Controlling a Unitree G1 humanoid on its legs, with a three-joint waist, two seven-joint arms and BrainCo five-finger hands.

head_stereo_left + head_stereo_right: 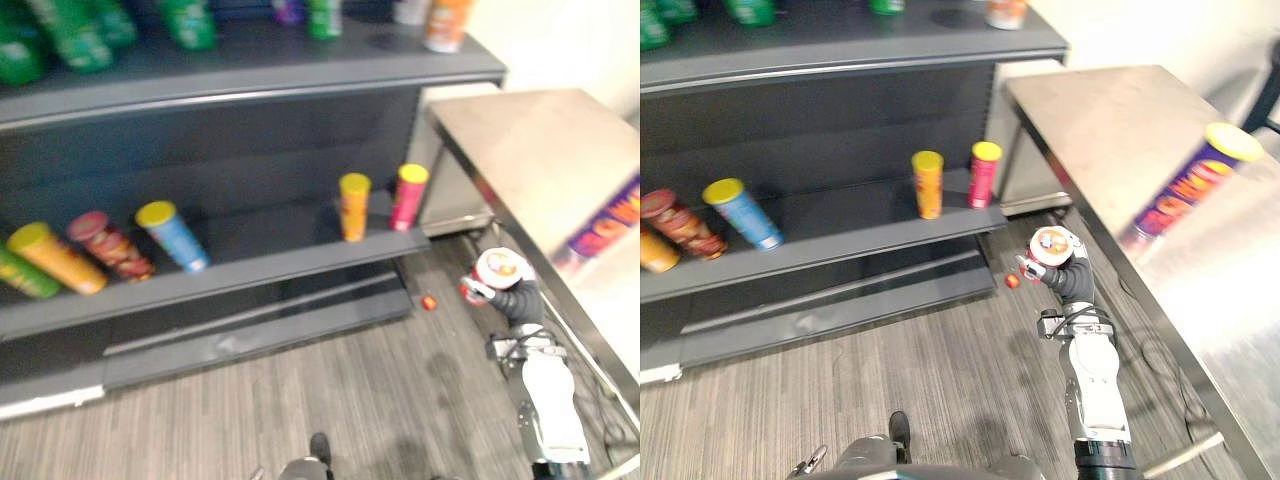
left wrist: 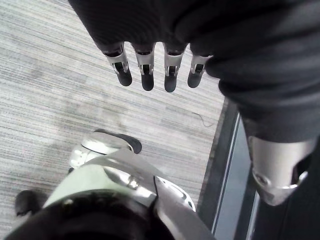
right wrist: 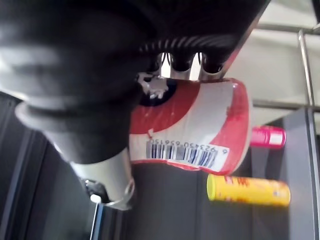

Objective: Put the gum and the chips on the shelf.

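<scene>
Right robot hand (image 1: 1065, 272), near right, over floor (image 1: 940, 370): clenched round red-and-white gum tub (image 1: 1052, 243); probably light, stiff, slick, so a side-wall grip suits. Purple chips can (image 1: 1188, 188) on table (image 1: 1110, 120), right. Shelf (image 1: 840, 255), right end: orange can (image 1: 928, 185) and pink can (image 1: 983, 175) upright. Left wrist view: left robot hand (image 2: 146, 75) released. Right wrist view: fingers wrapped over tub.

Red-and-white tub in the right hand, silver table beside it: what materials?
Red-and-white tub: glossy printed plastic or coated card, going by sheen and barcode label; cannot tell which. Silver table: probably brushed stainless steel, matte grey with soft streaky reflections.
</scene>
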